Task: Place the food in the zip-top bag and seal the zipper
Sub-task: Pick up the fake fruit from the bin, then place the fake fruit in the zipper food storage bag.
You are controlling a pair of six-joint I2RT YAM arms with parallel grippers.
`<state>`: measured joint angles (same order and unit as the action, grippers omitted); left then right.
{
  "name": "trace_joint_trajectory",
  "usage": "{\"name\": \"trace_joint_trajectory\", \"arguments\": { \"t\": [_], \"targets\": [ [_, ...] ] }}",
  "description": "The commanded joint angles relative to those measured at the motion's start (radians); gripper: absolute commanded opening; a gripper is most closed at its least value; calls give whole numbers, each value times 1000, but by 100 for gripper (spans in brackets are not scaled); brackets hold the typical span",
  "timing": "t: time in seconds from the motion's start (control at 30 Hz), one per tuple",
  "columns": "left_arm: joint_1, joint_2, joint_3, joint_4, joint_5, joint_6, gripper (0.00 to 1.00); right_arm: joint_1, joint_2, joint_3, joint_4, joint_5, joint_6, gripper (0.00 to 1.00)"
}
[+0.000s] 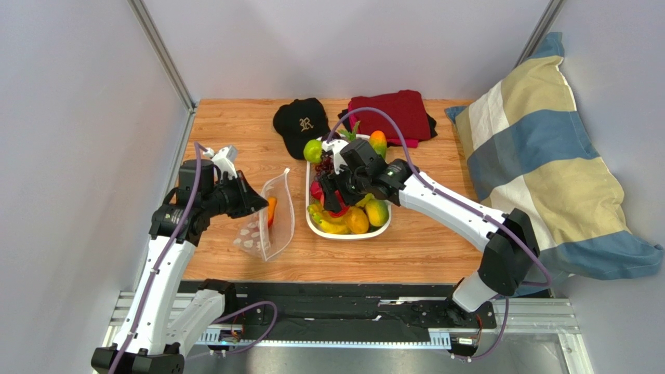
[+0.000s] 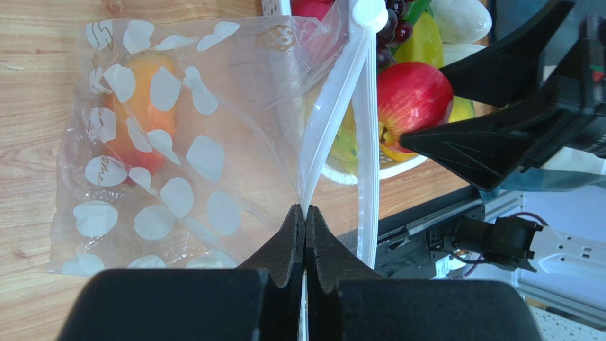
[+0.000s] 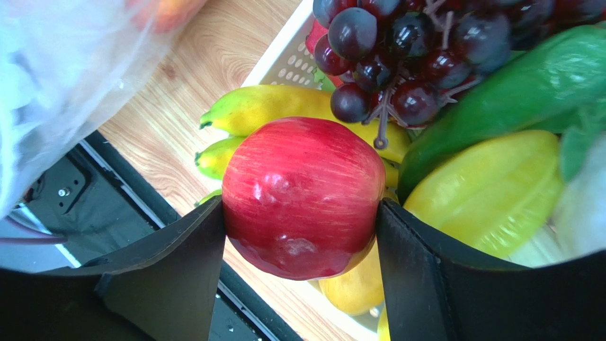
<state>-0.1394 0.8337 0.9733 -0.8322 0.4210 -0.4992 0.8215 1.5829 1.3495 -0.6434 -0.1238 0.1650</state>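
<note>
Pinches the zip-top bag [image 1: 269, 230] by one lip of its zipper [image 2: 366, 142] with the left gripper [image 2: 306, 222], fingertips pressed flat together on the clear strip. Holds that lip up so the mouth gapes toward the white tray [image 1: 347, 236], the other lip standing apart from it, unsealed. Rests the lower part of the bag on the wooden table [image 1: 234, 125], just left of the tray. Carries one piece of the food inside: an orange-red fruit [image 2: 135, 121], low in the pouch behind the white dots

Clasps a red apple [image 3: 302, 170] with the right gripper [image 3: 301, 212], one black finger [image 3: 178, 277] against each side, jaws spread about as wide as the fruit. Reaches in over the left half of the tray, just above the heap. Seems to have the apple barely clear of the pieces beneath, though contact there is hard to judge

Leaves the other food in the tray: dark grape bunch [image 3: 405, 50], bananas [image 3: 284, 106], yellow starfruit [image 3: 484, 192] and a long green vegetable [image 3: 498, 85] crowding close around the apple; mangoes [image 1: 376, 212] at the near end; a green fruit [image 1: 313, 150] and another mango [image 1: 378, 142] at the far end

Beyond the tray, along the far edge of the table: black cap [image 1: 300, 125] and folded dark-red cloth [image 1: 394, 113] side by side. Off to the right: striped pillow [image 1: 538, 164]
</note>
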Motion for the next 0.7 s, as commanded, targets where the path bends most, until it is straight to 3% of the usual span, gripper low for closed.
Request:
{"name": "trace_joint_trajectory", "arguments": {
  "t": [0.0, 0.33, 0.67],
  "targets": [
    [8, -16, -7, 39, 38, -36, 0, -8, -84, 69, -1, -13, -27, 44],
    [8, 16, -4, 94, 130, -99, 0, -7, -195, 160, 97, -197, 100, 41],
    [8, 7, -30, 159, 197, -174, 0, 77, -63, 235, 268, -296, 283, 42]
  ]
}}
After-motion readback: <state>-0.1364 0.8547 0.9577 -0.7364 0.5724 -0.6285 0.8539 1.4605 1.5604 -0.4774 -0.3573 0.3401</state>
